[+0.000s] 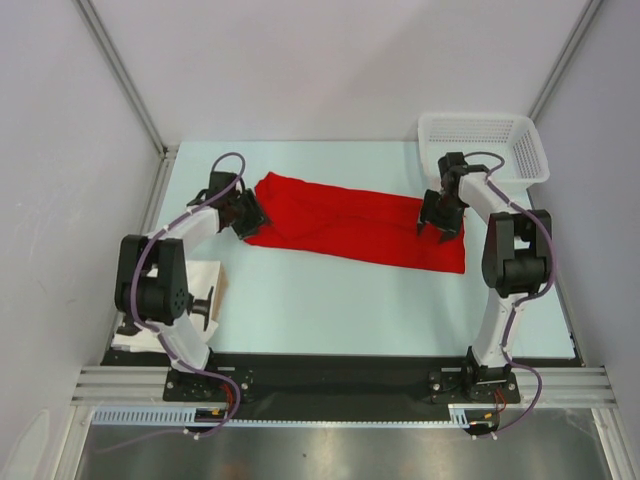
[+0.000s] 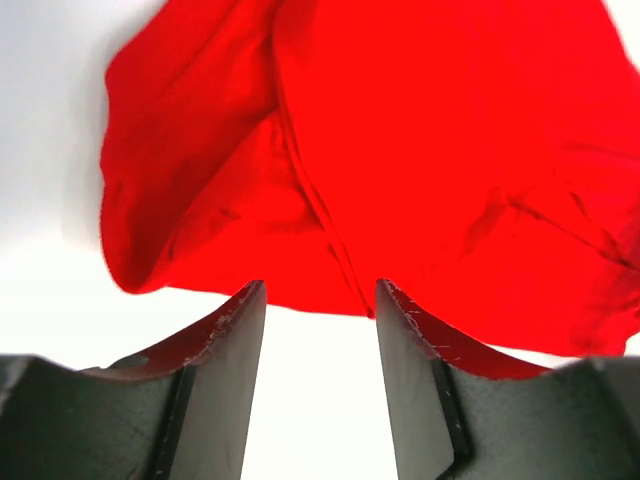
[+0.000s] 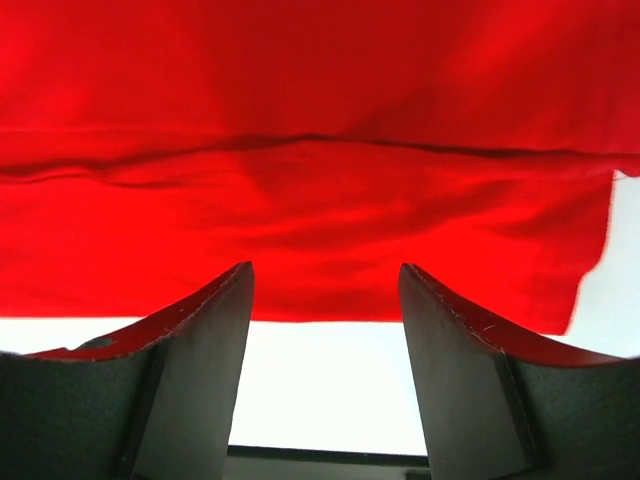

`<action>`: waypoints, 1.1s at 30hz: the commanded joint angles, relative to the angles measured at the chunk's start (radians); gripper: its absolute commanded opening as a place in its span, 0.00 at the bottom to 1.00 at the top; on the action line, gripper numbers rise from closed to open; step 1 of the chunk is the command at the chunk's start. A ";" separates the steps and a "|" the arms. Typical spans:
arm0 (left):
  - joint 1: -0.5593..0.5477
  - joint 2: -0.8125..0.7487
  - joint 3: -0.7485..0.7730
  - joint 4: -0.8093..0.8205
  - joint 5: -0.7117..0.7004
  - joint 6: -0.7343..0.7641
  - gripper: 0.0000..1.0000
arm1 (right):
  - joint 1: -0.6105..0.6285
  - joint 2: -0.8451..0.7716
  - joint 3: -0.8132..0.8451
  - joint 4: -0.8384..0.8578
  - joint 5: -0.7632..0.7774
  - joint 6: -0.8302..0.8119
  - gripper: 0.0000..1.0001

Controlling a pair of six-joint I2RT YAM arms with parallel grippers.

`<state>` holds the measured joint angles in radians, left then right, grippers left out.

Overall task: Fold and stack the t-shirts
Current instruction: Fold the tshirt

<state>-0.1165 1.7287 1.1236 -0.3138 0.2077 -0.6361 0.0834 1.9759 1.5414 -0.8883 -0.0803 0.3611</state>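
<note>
Across mid-desk (image 1: 330,310), top view: one red shirt (image 1: 355,225) lies flat as a long band. It runs slantwise from 10 o'clock down toward 3 o'clock. Creases along its length; cloth bunched at the 10 o'clock end.

Left hand (image 1: 250,218): at the shirt's 10 o'clock end, low over the rumpled edge. Wrist view: fingers (image 2: 240,330) spread, bare desk showing in the gap, nothing between them. The shirt's edge lies just beyond the tips; cannot tell if they touch it.

Right hand (image 1: 438,228): over the band's 3 o'clock part, near its end. Wrist view: fingers (image 3: 215,330) spread wide, nothing pinched. A straight shirt edge runs crosswise just ahead of the tips, with a fold line farther on. The shirt's corner shows at 3 o'clock in that view.

White mesh basket (image 1: 530,150): desk's 1 o'clock corner, behind the right arm, apart from the shirt.
</note>
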 commanded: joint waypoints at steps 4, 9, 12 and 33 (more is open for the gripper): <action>0.008 0.089 0.025 0.076 -0.002 -0.027 0.56 | -0.048 0.011 -0.082 0.034 0.137 -0.028 0.65; 0.043 0.189 0.035 0.036 0.007 -0.027 0.56 | -0.076 -0.018 -0.152 0.048 0.181 -0.045 0.65; 0.049 0.172 0.047 0.007 -0.024 0.003 0.57 | -0.076 -0.063 -0.159 0.046 0.206 -0.053 0.66; -0.017 -0.129 -0.194 0.134 -0.024 -0.329 0.73 | 0.058 -0.014 0.042 0.216 0.194 -0.150 0.76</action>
<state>-0.1345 1.5864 0.9424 -0.2554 0.1860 -0.8845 0.1066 1.9549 1.5448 -0.7670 0.0978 0.2874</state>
